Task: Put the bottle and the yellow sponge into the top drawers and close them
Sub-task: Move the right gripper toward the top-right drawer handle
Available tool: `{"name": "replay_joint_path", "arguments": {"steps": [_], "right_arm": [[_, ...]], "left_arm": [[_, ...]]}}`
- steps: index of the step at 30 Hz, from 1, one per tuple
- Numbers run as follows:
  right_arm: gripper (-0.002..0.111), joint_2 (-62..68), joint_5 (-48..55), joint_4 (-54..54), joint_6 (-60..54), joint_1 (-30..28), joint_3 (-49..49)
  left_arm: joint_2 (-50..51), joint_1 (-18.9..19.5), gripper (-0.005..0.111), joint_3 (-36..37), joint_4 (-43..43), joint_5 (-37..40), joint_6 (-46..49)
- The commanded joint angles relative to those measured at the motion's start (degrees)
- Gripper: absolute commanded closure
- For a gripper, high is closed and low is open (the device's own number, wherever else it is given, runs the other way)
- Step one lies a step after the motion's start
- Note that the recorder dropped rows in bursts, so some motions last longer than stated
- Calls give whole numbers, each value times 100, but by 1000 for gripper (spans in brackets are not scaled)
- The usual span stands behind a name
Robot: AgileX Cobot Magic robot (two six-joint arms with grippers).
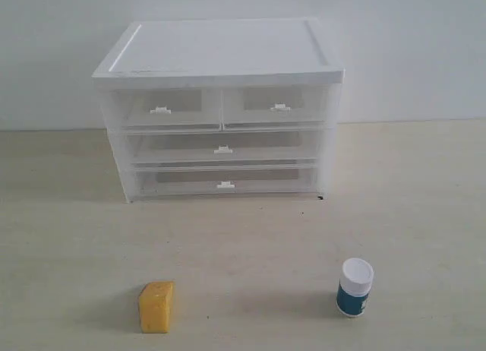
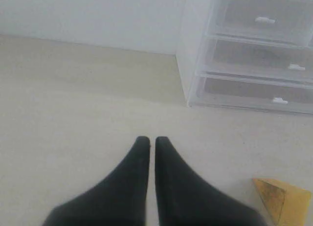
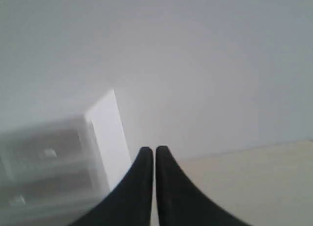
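Note:
The yellow sponge (image 1: 156, 307) stands on the table near the front left; a corner of the sponge (image 2: 282, 205) also shows in the left wrist view. The bottle (image 1: 355, 288), white cap and teal label, stands upright at the front right. Both top drawers, left (image 1: 173, 108) and right (image 1: 276, 105), are pushed in under the cabinet's white top. My left gripper (image 2: 152, 140) is shut and empty, over bare table beside the sponge. My right gripper (image 3: 154, 150) is shut and empty, pointing past the cabinet's side toward the wall. Neither gripper shows in the exterior view.
The cabinet (image 1: 220, 51) stands at the back of the beige table against a white wall, with two full-width drawers, upper (image 1: 222, 147) and lower (image 1: 225, 182), both closed. The cabinet's left drawers (image 2: 259, 23) appear in the left wrist view.

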Motion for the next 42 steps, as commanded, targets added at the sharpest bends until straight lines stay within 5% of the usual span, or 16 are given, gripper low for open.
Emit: {"name": "replay_joint_path", "arguments": {"steps": [1, 8, 23, 32, 42], "right_arm": [[108, -25, -963, 109, 755, -45, -3], [108, 1004, -1165, -783, 962, -45, -657], [108, 5345, -3046, -1446, 781, 165, -2122], [108, 6920, -4179, 325, -938, 1421, -2136], [108, 8464, -5771, 1604, -1257, 2881, -2144]], "left_arm": [[-22, 17, 103, 20, -69, -57, -34], [-22, 17, 103, 20, -69, -57, -34], [-22, 17, 103, 20, -69, -57, -34], [-22, 17, 103, 20, -69, -57, -34], [-22, 17, 103, 20, -69, -57, -34]]}}
